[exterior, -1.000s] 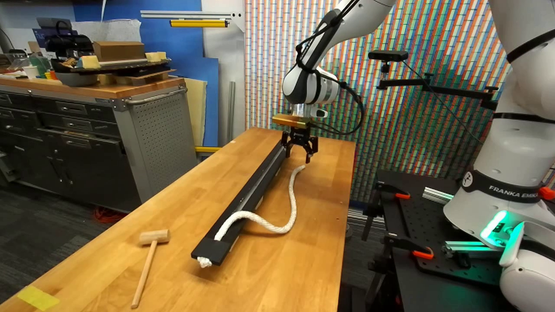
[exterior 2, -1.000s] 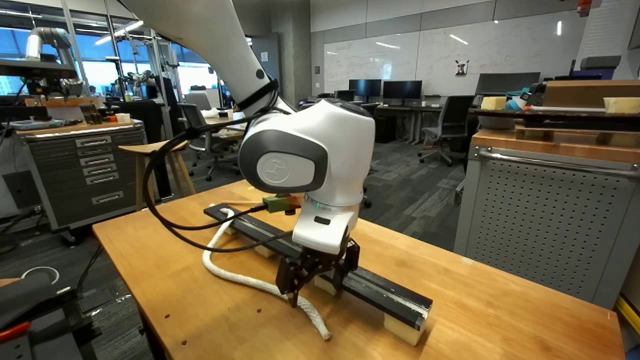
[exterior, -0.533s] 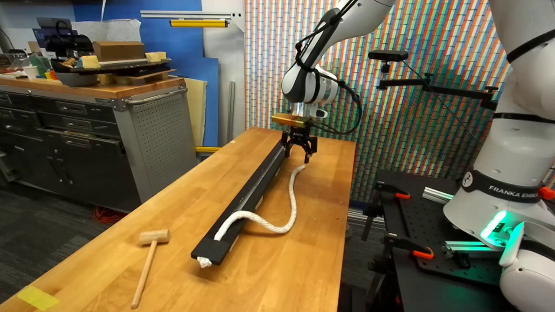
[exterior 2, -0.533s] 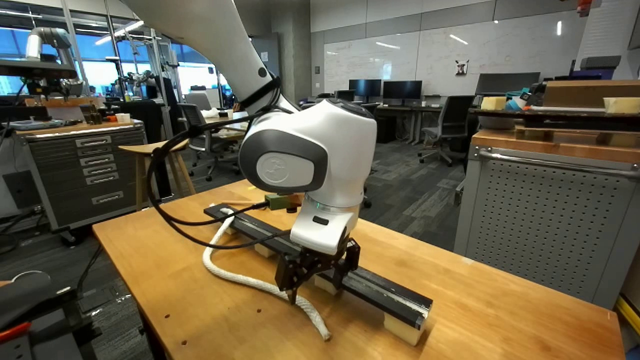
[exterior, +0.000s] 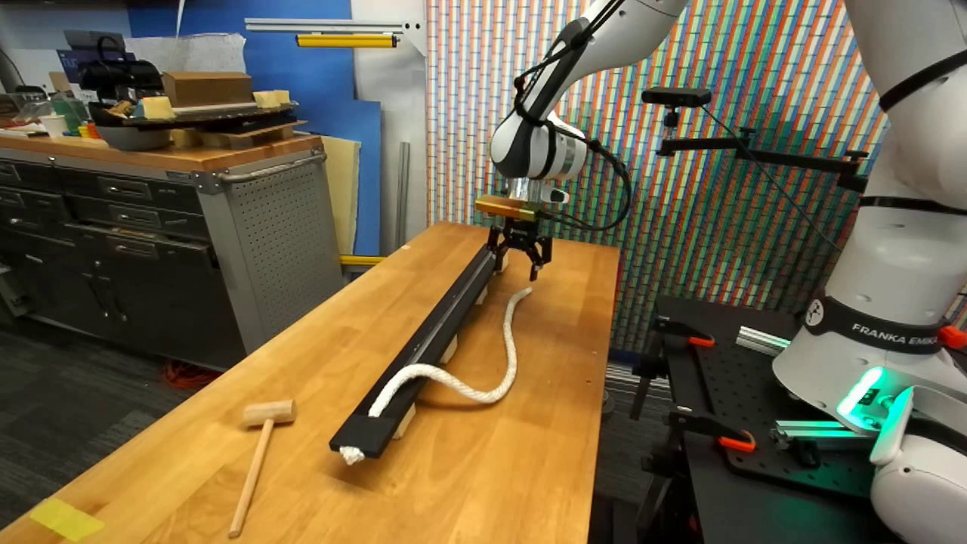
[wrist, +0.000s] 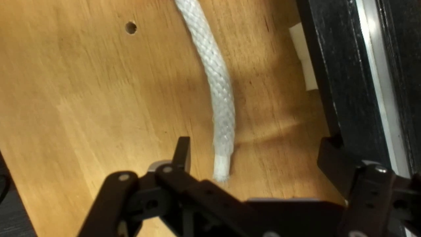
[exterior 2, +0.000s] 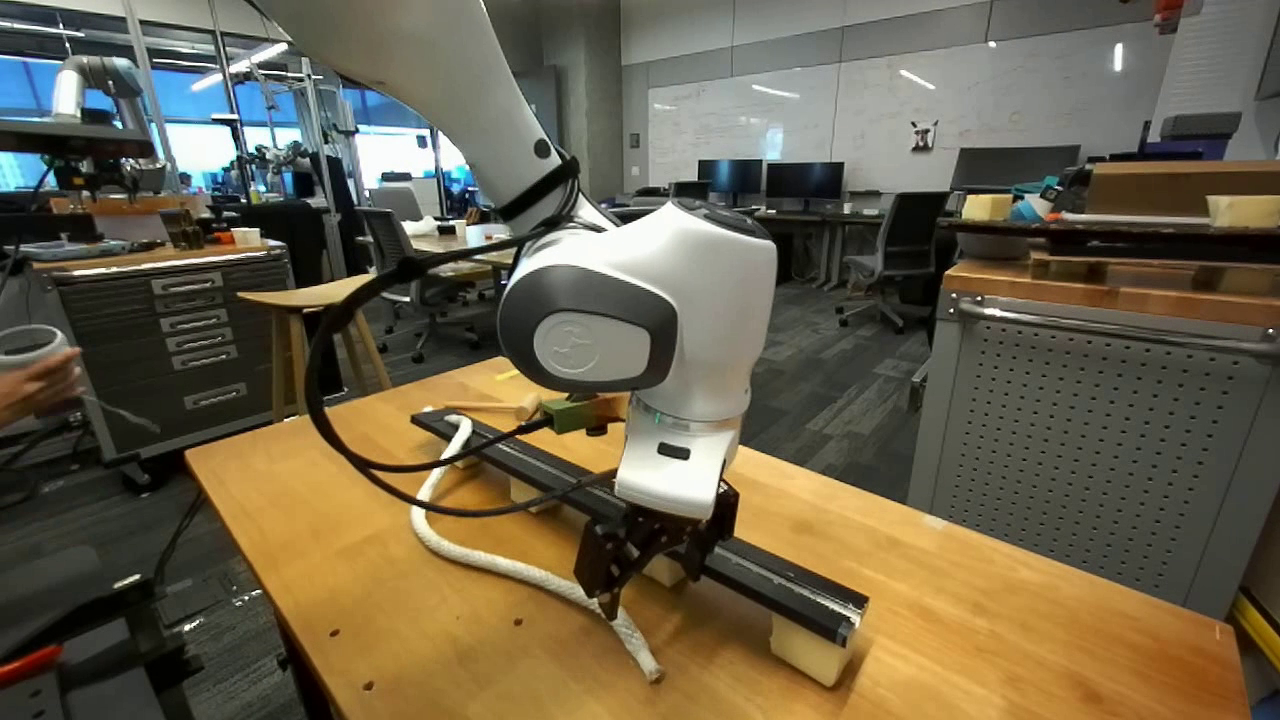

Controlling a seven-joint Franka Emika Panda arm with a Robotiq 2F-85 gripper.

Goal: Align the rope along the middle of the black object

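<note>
Rope (wrist: 219, 85): loose end on worktop (exterior: 559, 340), between bar (wrist: 353, 82) and robot-side long edge, roughly parallel to both. Your gripper (wrist: 256, 153) hangs spread wide above it, off-centre toward bar; likely shift edgeward before pinching.

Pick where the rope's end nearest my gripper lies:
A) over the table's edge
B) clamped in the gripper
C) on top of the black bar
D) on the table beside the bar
D: in the wrist view the rope ends on the table, apart from the black bar, and the open gripper holds nothing.
</note>
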